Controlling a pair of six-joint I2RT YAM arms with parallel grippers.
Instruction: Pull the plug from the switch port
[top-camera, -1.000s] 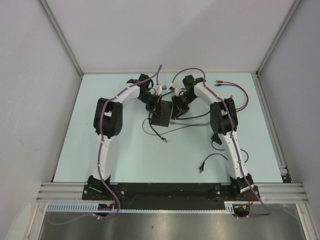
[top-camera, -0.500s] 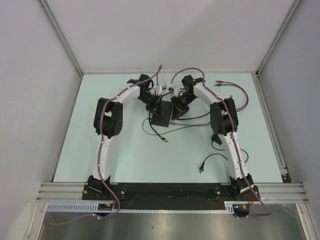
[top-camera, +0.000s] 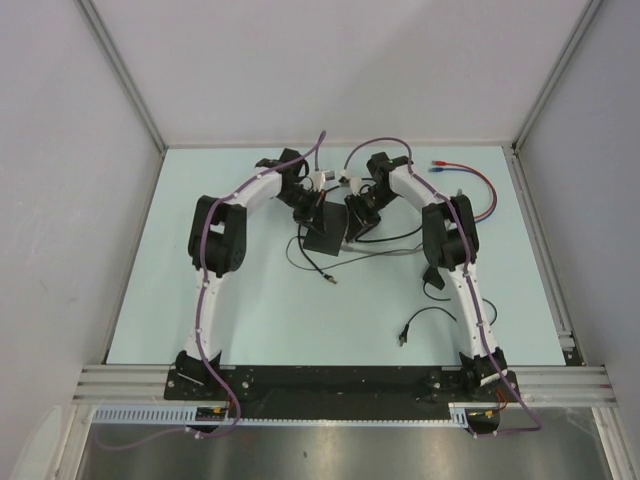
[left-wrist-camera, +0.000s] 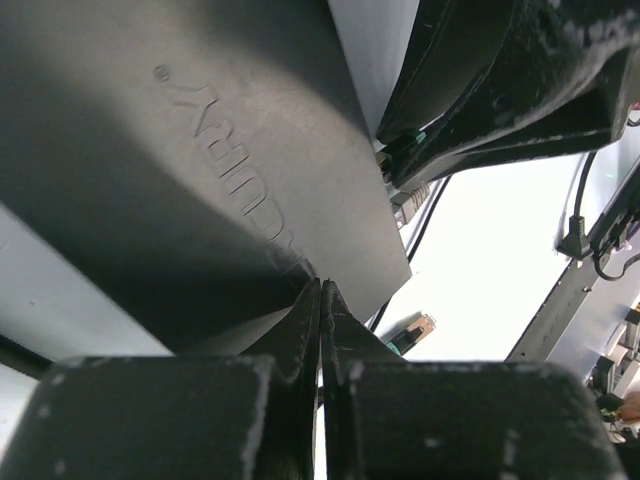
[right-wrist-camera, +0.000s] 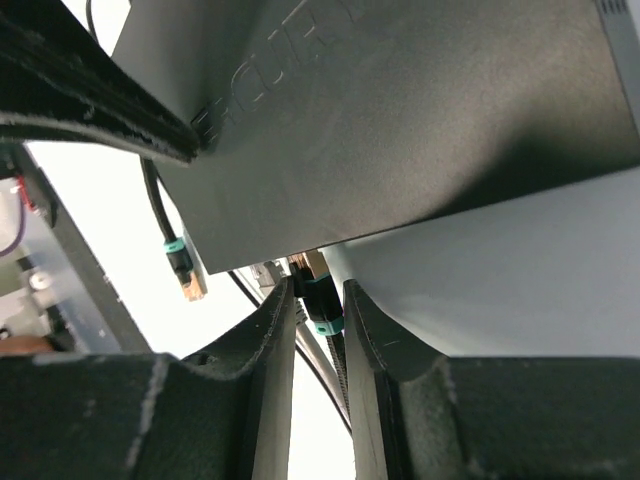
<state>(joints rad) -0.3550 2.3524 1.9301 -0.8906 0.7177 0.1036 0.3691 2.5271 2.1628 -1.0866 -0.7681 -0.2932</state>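
Observation:
The switch (top-camera: 322, 230) is a flat matte-black box lying at the table's middle back; it fills the left wrist view (left-wrist-camera: 180, 150) and the right wrist view (right-wrist-camera: 400, 110). My left gripper (top-camera: 306, 214) is shut with its tips (left-wrist-camera: 321, 288) pressed against the switch's top near one corner. My right gripper (top-camera: 352, 226) is at the switch's socket edge. Its fingers close round a black plug with a teal band (right-wrist-camera: 320, 298). The plug's tip sits right at the edge; whether it is inside the socket is hidden.
A loose teal-banded plug (right-wrist-camera: 184, 268) lies beside the switch, also in the left wrist view (left-wrist-camera: 412, 332). A grey cable (top-camera: 385, 250) and black leads (top-camera: 318, 268) trail to the right. A red cable (top-camera: 472, 192) loops at the back right. Another black lead (top-camera: 412, 325) lies near the right arm.
My right gripper has shifted slightly to the right at the switch's edge. The left arm and the switch stay almost where they were.

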